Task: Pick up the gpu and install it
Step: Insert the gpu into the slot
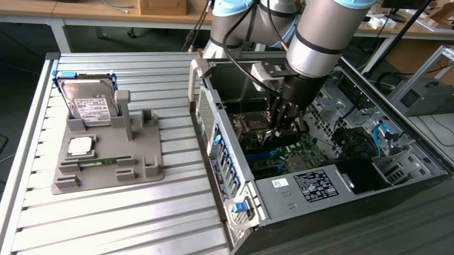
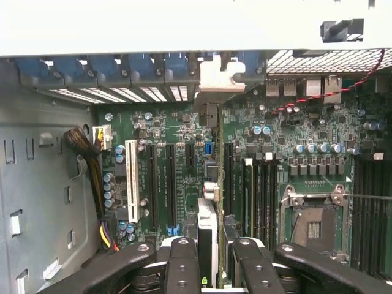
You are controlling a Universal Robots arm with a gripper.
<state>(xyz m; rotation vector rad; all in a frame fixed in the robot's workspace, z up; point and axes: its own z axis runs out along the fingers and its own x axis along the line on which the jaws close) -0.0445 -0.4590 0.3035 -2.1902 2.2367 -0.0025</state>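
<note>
Inside the open computer case (image 1: 212, 119), the exterior view shows you the gripper (image 1: 287, 126) low over the motherboard (image 1: 284, 156), while in the wrist view you see its jaws closed on the gpu (image 2: 209, 229), held edge-on among the expansion slots (image 2: 170, 184), silver bracket (image 2: 214, 79) toward the rear wall.

I read the motherboard (image 2: 269, 153) as green, with one white slot (image 2: 131, 180) among black ones. The claw (image 2: 214, 251) is black; the gpu (image 2: 208, 214) shows a silver bracket. The case tabs (image 2: 128, 66) are blue. The table (image 1: 106, 223) is ribbed silver; the hard drive (image 1: 89, 103) carries a white label.
</note>
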